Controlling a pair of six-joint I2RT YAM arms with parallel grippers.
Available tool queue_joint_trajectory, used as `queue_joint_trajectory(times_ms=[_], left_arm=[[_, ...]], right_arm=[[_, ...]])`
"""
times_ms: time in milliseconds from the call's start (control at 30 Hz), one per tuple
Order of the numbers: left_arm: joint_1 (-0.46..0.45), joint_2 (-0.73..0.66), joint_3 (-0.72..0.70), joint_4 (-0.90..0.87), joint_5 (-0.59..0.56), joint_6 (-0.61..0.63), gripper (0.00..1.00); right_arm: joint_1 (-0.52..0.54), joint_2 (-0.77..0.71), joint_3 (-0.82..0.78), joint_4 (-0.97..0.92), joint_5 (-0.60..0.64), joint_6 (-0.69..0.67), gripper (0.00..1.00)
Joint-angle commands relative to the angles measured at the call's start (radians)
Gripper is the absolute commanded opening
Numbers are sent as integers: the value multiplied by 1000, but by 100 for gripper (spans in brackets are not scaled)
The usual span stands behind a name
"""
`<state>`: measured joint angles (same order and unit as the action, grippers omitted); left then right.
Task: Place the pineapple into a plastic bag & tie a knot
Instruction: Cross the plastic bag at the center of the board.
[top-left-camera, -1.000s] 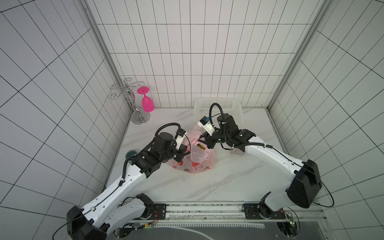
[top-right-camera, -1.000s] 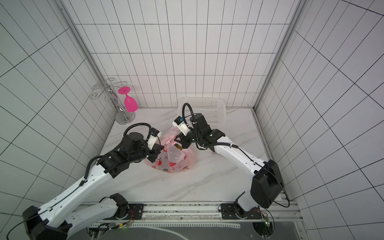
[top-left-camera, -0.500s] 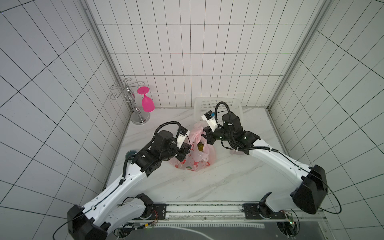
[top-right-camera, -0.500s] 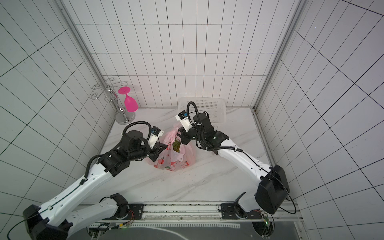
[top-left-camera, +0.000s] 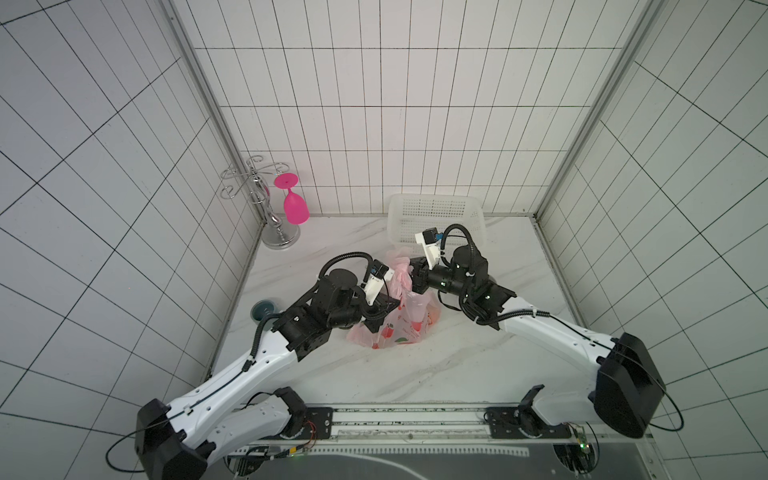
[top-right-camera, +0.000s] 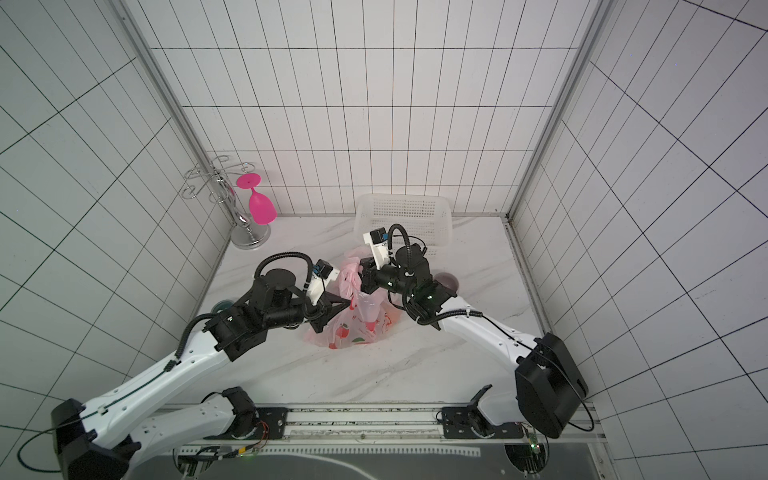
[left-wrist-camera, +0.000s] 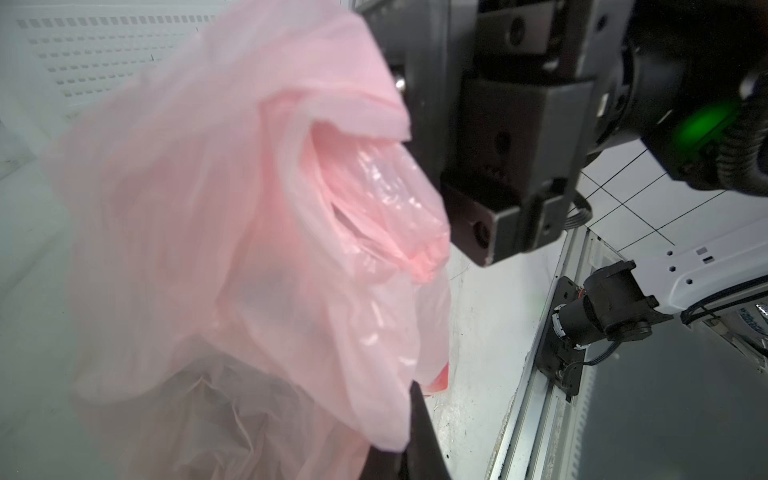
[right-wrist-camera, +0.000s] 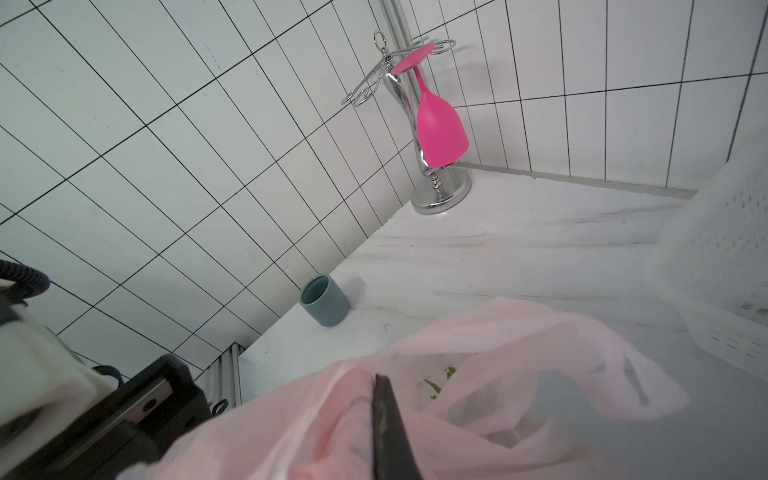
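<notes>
Plastic bag (top-left-camera: 397, 332) higher — marble tabletop (top-left-camera: 419, 374), tiles (top-left-camera: 374, 124)

**Can't-see list**

Pineapple: plastic bag (top-left-camera: 397, 330) film hides it; only greenish scraps (right-wrist-camera: 440, 380) show thru, right wrist view. My right gripper (top-left-camera: 409, 277): tips buried in pink folds in both top views. Knot: can't tell if tied. Left wrist view: bag blurred, my finger (left-wrist-camera: 419, 436) cut off at pic edge.
</notes>
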<state>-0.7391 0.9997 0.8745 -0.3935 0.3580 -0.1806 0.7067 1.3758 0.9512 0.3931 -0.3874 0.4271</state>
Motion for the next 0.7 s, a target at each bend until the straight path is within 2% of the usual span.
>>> queue_joint_trajectory(times_ms=[0,100,200,367,533,667], left_arm=[[-34,-6,-22,14,65,-27,0],[-38,-10,-32,39,70,-39,0],[-37,-6,-45,63,76,-47,0],[-37,5,-73,66,48,-44,0],[-37,8,-134,125,44,-76,0],[-37,6,-139,126,0,-92,0]], right_arm=[[-12,-46,-29,211,148,41,0],[-11,-44,-37,223,188,41,0],[-12,-45,-64,303,172,75,0],[-12,-36,-104,490,25,173,0],[-15,21,-132,713,-142,361,0],[-15,70,-124,817,-241,472,0]])
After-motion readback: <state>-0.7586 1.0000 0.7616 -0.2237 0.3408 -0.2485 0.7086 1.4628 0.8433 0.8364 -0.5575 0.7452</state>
